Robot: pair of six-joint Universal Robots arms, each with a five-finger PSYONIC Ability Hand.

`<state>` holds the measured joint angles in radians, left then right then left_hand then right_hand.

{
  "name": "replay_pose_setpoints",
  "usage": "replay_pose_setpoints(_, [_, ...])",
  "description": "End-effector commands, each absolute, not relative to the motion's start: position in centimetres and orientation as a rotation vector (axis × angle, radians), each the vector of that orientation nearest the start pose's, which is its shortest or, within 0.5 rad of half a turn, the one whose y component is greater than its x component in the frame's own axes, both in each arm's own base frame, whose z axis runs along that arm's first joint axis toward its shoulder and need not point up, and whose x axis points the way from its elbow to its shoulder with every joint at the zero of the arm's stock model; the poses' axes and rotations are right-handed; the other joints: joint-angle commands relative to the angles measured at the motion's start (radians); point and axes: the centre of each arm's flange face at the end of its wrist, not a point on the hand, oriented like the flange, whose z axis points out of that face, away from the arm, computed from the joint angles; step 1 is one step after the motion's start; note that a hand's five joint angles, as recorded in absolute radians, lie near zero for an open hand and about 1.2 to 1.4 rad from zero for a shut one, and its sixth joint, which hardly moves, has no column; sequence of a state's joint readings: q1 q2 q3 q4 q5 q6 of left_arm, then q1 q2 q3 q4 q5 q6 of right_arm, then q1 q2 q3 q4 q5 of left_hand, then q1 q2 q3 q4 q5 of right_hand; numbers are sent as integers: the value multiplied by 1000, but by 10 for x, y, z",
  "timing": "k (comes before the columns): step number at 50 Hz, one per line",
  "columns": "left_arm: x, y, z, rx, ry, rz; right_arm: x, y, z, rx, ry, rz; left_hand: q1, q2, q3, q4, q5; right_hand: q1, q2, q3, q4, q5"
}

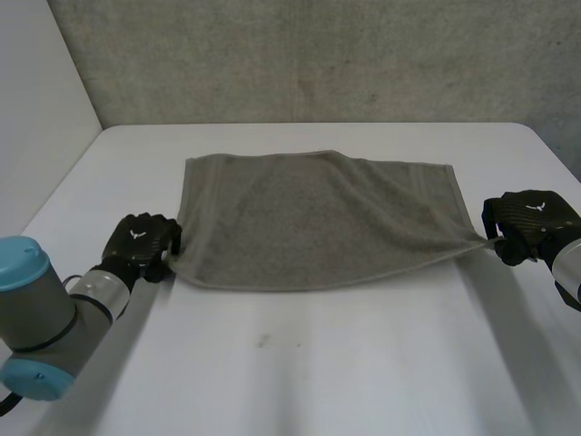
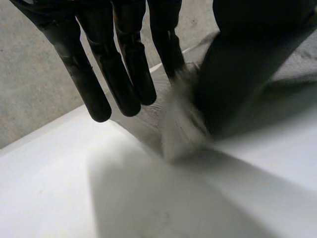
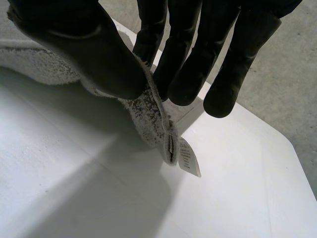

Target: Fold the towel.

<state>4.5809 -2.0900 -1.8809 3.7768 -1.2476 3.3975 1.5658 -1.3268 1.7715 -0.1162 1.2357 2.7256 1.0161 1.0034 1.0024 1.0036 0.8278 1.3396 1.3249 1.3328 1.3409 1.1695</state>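
Observation:
A grey towel (image 1: 318,222) lies spread on the white table (image 1: 318,372), its near edge curving slackly between my two hands. My left hand (image 1: 141,243) is at the near left corner. In the left wrist view the thumb (image 2: 247,64) pinches that towel corner (image 2: 181,124) against a straight finger (image 2: 166,44). My right hand (image 1: 526,222) is at the near right corner. There the thumb (image 3: 99,54) and fingers (image 3: 183,64) pinch the towel's corner (image 3: 148,114), and a small white label (image 3: 189,158) hangs from it.
A grey wall (image 1: 318,54) rises behind the table's far edge, and a pale wall (image 1: 36,82) stands at the left. Bare tabletop stretches in front of the towel. Past my right hand the table's corner edge (image 3: 290,144) meets grey floor.

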Motion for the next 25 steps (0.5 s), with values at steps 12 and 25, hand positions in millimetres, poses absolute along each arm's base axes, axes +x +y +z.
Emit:
replay_pose_setpoints(12, [-188,-244,151,1056,2301,-1858,157,-262,198,-1147,2545,-1559,380,393,394,393,394,57,71,63,55,52])
replay_pose_setpoints(25, [-163,-195,186,1141,2295,-1718,134,-208,224,-1547,2599,-1368,380,393,394,393,394,57,71,63,55,52])
